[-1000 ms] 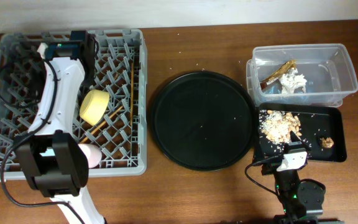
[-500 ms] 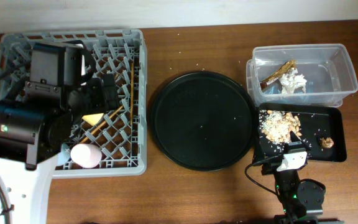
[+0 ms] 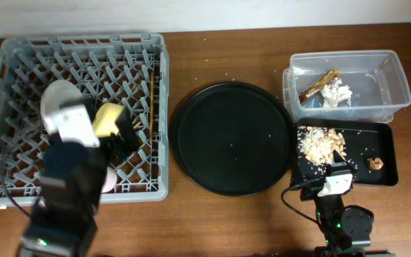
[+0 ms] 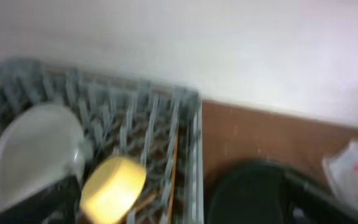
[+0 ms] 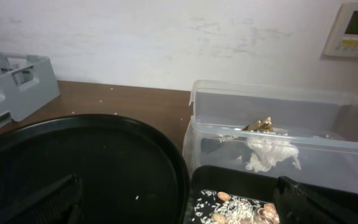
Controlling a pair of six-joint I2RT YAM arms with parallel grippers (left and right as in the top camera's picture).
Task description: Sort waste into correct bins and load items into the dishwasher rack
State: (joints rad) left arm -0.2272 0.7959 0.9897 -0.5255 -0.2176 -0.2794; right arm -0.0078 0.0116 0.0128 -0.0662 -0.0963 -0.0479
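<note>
Nearest tabletop edge: right gripper point(image 3: 332, 180) parked, jaws wide, empty. Left gripper point(image 3: 123, 134) has drawn back over dishwasher rack point(image 3: 141, 191); jaws wide. Plate point(image 3: 56, 103), yellow bowl point(image 3: 110, 118), chopsticks point(image 3: 152, 100) racked. Farther: napkin point(image 3: 337, 93) in clear tub point(image 3: 398, 78), scraps point(image 3: 320, 143) in black tray point(image 3: 384, 139). Judged nearly done.

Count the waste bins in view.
2. The clear tub stands at the upper right of the overhead view, holding a napkin and brown strip. The shallow black tray lies on its near side, holding food scraps. None appears hidden.
</note>
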